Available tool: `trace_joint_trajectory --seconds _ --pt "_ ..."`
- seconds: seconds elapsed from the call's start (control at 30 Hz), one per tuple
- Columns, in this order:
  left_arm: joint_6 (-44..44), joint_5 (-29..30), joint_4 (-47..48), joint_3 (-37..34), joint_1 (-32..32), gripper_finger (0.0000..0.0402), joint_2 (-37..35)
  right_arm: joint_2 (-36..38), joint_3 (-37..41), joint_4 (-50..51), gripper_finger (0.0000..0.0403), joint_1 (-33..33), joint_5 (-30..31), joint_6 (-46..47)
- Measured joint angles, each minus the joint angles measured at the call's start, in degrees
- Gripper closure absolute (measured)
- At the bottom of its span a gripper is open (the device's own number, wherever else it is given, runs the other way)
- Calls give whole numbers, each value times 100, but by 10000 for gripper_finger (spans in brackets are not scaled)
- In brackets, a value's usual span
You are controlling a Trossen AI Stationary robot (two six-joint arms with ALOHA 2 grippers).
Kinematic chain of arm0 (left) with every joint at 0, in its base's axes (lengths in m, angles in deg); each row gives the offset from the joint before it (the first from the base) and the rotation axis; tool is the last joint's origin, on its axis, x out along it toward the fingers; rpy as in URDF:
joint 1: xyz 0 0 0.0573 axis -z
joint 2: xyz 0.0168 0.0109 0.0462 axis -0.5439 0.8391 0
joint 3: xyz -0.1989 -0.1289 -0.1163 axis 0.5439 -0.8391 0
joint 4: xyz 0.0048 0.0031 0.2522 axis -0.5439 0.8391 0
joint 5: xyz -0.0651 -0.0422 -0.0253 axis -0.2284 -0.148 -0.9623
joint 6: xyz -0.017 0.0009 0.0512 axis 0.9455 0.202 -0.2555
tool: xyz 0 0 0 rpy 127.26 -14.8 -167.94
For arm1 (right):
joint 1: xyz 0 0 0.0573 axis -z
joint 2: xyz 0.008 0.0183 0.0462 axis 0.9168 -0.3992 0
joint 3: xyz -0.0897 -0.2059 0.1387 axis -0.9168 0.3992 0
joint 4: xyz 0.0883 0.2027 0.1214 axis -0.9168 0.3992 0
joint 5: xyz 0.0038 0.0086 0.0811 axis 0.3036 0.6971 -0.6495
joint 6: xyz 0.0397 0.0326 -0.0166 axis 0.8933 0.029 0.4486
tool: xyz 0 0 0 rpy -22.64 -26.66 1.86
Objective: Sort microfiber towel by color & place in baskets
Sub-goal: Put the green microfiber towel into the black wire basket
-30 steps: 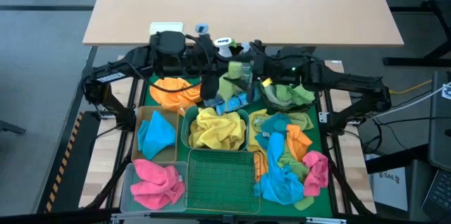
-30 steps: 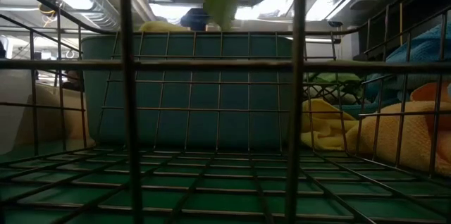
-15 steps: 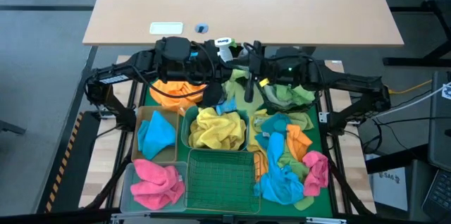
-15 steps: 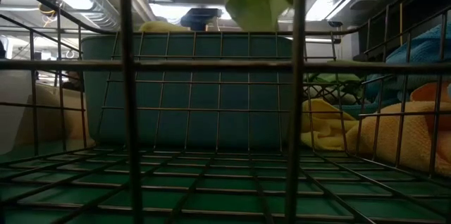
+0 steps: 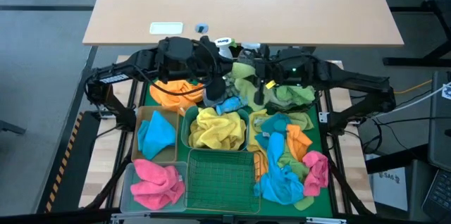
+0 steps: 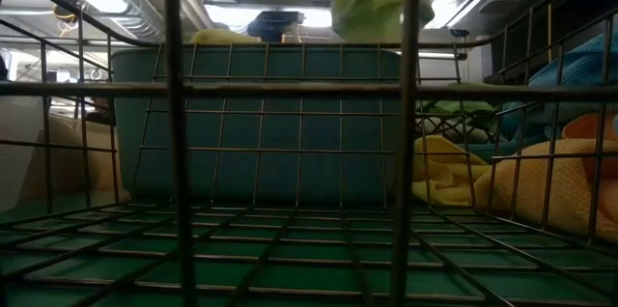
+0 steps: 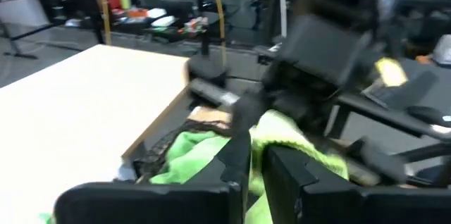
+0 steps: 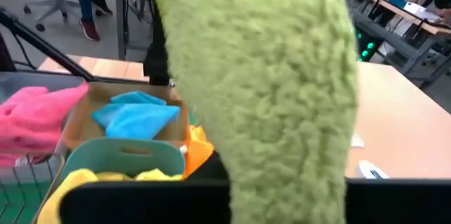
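"Bona" can be read on the white spray bottle; the white label point(image 5: 166, 28) on the tabletop looks too small to make out.

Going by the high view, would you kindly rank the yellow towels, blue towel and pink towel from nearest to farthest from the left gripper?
From the left gripper:
1. Yellow towels, teal tub, centre.
2. Blue towel, tan tray, left.
3. Pink towel, clear bin, near-left corner.

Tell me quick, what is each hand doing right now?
Left hand: nearly closed, pinching the green towel.
Right hand: nearly closed; the same green towel hangs against it.
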Motion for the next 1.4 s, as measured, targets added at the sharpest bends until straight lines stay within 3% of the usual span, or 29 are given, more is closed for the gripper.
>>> trace_joint_trajectory --seconds 0.17,0.4,0.53,0.8,0.97,1.4 --pt "-1 241 61 0 -128 348 0 331 0 462 394 2 238 -2" --pt "-1 276 257 0 -302 320 0 856 0 1258 398 208 1223 -20" --pt "2 277 648 0 -367 315 0 1067 0 1584 395 684 1523 -24" --pt "3 274 1302 0 -375 315 -2 1098 141 1836 397 2056 1414 -39" --pt "2 275 1579 0 -375 317 -2 1061 991 1867 400 2643 856 328" --pt "2 275 1951 0 -375 315 -2 1061 4330 461 396 2935 727 1068"
